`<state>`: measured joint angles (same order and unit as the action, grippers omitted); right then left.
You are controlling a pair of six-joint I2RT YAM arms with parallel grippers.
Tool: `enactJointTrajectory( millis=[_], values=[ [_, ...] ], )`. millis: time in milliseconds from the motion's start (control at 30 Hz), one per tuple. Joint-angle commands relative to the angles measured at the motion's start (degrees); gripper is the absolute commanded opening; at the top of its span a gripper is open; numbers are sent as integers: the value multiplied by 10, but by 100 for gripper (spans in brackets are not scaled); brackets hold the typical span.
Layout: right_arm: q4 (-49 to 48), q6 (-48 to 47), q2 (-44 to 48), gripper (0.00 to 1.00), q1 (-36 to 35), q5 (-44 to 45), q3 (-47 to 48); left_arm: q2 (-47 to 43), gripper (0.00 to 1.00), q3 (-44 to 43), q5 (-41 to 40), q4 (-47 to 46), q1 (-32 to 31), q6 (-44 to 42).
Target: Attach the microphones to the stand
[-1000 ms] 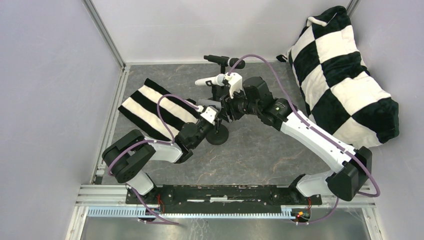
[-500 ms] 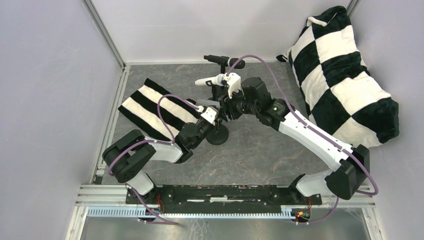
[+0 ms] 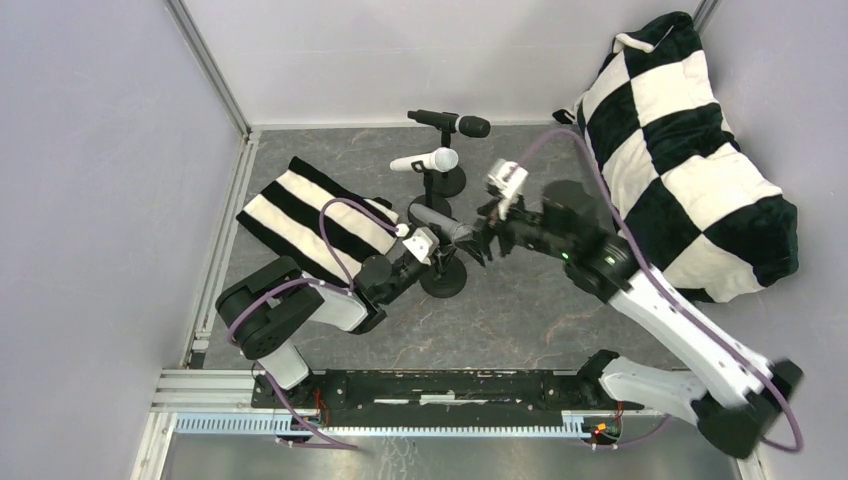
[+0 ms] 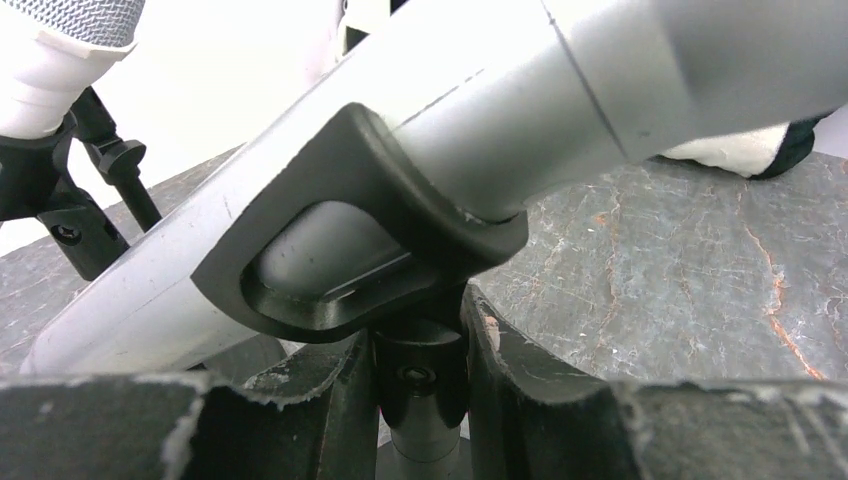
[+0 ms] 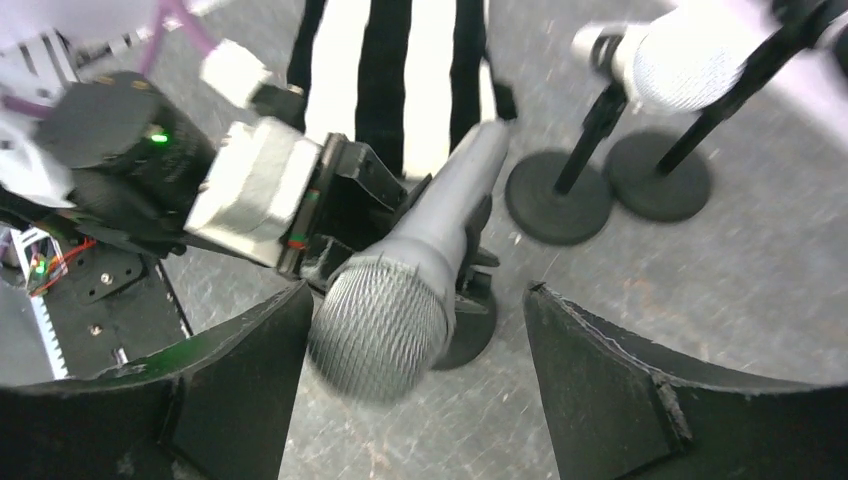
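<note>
silver-grey stick microphone with a rounded mesh head (image 5: 445, 200): lies tilted in the black plastic clip (image 4: 330, 270) of the nearest small black desk stand (image 3: 443, 278). head end points toward the right arm, tail toward the striped cloth (image 3: 300, 215). fully seated or only resting in the clip: cannot tell.

black microphone with a silver ring (image 3: 450, 122) and white microphone (image 3: 425, 160): each already on its own stand, further back on the grey marbled table (image 3: 520, 320).

left gripper (image 4: 416, 345): fingers closed in on the thin black stand post (image 4: 418, 400) just under the clip, one on each side, touching or all but touching. judged a bracing hold.

right gripper (image 5: 415, 300): fingers spread wide, mesh head between them but untouched on both sides.

handling, judged:
- barrel is rigid, smooth and slightly tapered, so likely slippery under flat pads.
- weight sits toward the head, so it wants to tip nose-down in the clip.
- mesh dents easily; do not squeeze there.
- best hold is across the barrel just behind the head, pressing down and back into the clip.
- stand looks light with a small round base, and may tip unless the post is held low.
</note>
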<state>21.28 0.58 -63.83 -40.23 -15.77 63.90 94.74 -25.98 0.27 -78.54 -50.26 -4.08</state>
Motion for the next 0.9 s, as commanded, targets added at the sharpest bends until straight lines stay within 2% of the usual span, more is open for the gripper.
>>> enactJointTrajectory(
  millis=[0,100,300,533,700,733,800,867],
  values=[
    [-105,-43,145,84,6,38,-74,12,11,20,3,24,-10,21],
    [-121,-48,221,84,5,73,-130,5,11,13,-44,44,-10,4],
    [-97,-68,292,84,5,121,-185,15,11,-25,-149,78,-6,-50],
    [-87,-75,328,85,5,133,-213,95,12,-64,-190,-15,36,-67],
    [-74,-86,338,85,5,135,-215,119,15,-89,-206,-27,55,-93],
    [-72,-88,341,85,5,136,-215,118,19,-90,-208,-27,56,-98],
    [-71,-89,344,85,5,136,-217,112,36,-86,-207,-26,56,-102],
    [-73,-89,348,85,6,136,-220,101,46,-78,-198,-22,56,-99]
  ],
)
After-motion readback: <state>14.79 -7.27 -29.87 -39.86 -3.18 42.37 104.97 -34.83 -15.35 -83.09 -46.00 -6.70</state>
